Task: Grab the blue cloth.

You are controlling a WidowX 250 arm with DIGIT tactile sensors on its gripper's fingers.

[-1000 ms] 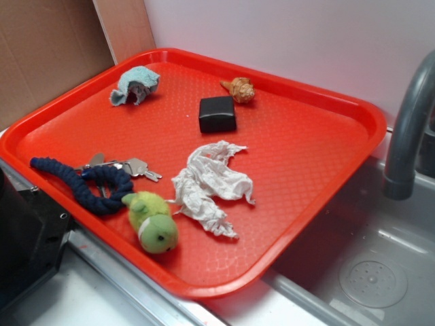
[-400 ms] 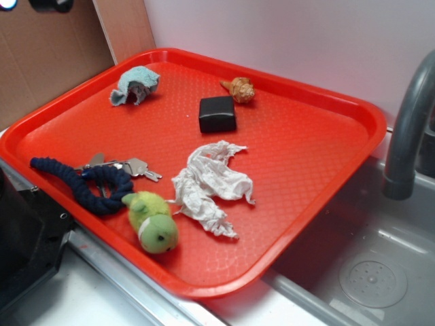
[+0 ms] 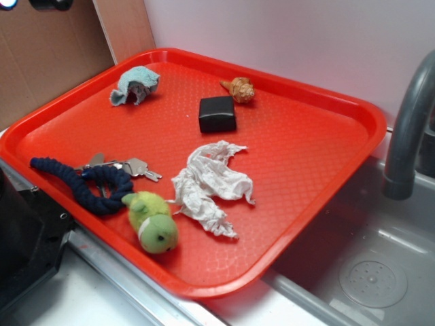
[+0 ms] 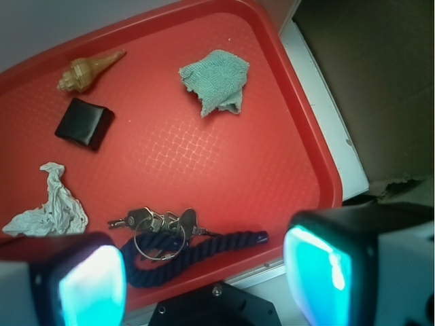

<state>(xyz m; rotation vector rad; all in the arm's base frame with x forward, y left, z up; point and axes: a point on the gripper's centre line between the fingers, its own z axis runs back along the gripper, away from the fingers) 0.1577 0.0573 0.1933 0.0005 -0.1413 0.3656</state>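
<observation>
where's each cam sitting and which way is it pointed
Exterior: off the tray's near corner, looking down across the red plastic tray; a sliver of the robot at top left.
Wrist: above the tray edge, looking down past the open gripper.
Both show the light blue terry cloth, black box and keys.

We count one red tray (image 3: 326,102) holding seven things: one blue cloth (image 3: 134,85), one white rag (image 3: 209,183), one black box (image 3: 217,113), one tan seashell (image 3: 239,89), one bunch of keys (image 3: 129,167) whose exact number we cannot tell, one dark navy rope (image 3: 81,185), and one green stuffed toy (image 3: 152,221). Beside the tray we see one grey faucet (image 3: 408,129) and one sink basin (image 3: 353,244).
</observation>
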